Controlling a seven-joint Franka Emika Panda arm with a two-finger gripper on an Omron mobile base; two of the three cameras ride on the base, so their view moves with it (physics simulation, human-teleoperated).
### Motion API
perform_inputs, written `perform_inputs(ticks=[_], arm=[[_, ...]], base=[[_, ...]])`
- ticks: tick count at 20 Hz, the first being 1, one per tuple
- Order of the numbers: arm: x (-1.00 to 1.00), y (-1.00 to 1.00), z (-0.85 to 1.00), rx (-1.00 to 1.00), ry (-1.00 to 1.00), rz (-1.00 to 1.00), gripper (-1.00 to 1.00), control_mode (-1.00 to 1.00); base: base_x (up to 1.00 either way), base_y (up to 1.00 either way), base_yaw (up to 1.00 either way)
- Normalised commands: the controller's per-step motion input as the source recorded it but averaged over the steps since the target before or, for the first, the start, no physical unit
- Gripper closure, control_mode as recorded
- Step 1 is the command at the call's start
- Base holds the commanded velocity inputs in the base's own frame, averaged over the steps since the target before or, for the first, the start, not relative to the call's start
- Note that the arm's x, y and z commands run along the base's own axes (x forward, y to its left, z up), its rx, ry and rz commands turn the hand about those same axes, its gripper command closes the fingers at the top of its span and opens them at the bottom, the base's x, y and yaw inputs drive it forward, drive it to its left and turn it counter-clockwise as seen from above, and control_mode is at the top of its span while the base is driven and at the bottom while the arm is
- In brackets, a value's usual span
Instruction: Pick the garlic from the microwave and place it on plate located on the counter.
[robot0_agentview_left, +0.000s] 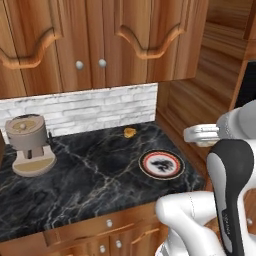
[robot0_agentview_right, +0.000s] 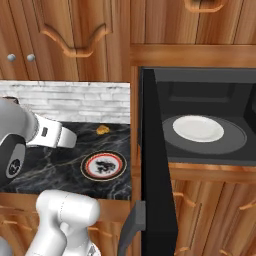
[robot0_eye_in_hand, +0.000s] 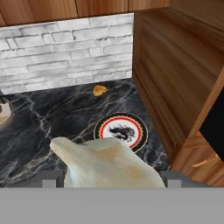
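Observation:
The garlic (robot0_eye_in_hand: 109, 165), a cream lumpy bulb, sits large at the bottom of the hand view between the two fingertips of my gripper (robot0_eye_in_hand: 113, 181), which is shut on it. It hangs in the air in front of the black marble counter (robot0_agentview_left: 95, 172), well short of the plate (robot0_eye_in_hand: 121, 131) with the red-orange and black rim. That plate (robot0_agentview_left: 161, 164) lies near the counter's right front corner (robot0_agentview_right: 103, 166). The microwave (robot0_agentview_right: 200, 150) stands to the right with its black door (robot0_agentview_right: 154, 165) swung wide open.
A plain white plate (robot0_agentview_right: 198, 128) rests inside the microwave. A small orange-yellow lump (robot0_agentview_left: 129, 132) lies by the brick backsplash. A beige coffee machine (robot0_agentview_left: 30, 145) stands at the counter's left. A wooden side wall (robot0_eye_in_hand: 175, 74) rises right of the plate.

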Motion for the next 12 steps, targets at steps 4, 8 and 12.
perform_inputs(ticks=[4, 8, 12], arm=[[0.0, 0.0, 0.0, 0.0, 0.0, 0.0, 1.0, 1.0], [0.43, -0.01, -0.24, 0.0, 0.08, 0.0, 1.0, -1.0], [0.43, -0.04, -0.6, 0.0, 0.24, 0.0, 1.0, -1.0]], base=[[0.28, -0.2, 0.0], [0.0, 0.0, 0.0], [0.0, 0.0, 0.0]])
